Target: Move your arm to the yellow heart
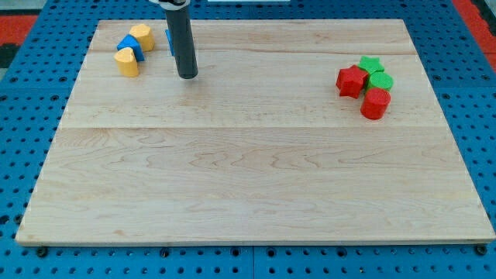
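My tip [187, 76] rests on the wooden board [248, 170] near the view's top left. Two yellow blocks lie to its left. The lower one [126, 62] has a rounded, heart-like shape. The upper one [142, 36] looks more angular. A blue block [129, 46] sits between them, touching both. My tip stands about a rod's width to the right of this cluster and touches none of it. Another blue block [168, 40] is mostly hidden behind the rod.
At the view's right, four blocks sit close together: a red star [351, 80], a green star [371, 64], a green block [380, 80] and a red block [375, 103]. A blue pegboard [23, 116] surrounds the board.
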{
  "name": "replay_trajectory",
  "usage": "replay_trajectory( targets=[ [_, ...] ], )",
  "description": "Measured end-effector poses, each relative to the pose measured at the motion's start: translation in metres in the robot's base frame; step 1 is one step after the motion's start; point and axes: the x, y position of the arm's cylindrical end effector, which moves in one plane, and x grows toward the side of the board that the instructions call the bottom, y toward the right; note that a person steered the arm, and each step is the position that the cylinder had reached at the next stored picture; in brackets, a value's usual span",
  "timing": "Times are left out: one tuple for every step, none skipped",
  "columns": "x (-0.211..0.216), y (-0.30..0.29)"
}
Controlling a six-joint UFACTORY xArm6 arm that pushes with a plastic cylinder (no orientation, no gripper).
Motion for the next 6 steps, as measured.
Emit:
replay_trajectory(
  targets=[
    [0.0,0.0],
    [0.005,0.005],
    [0.028,0.007],
    [0.064,-0.012],
    [0.066,-0.061],
    [0.035,-0.102]
  ],
)
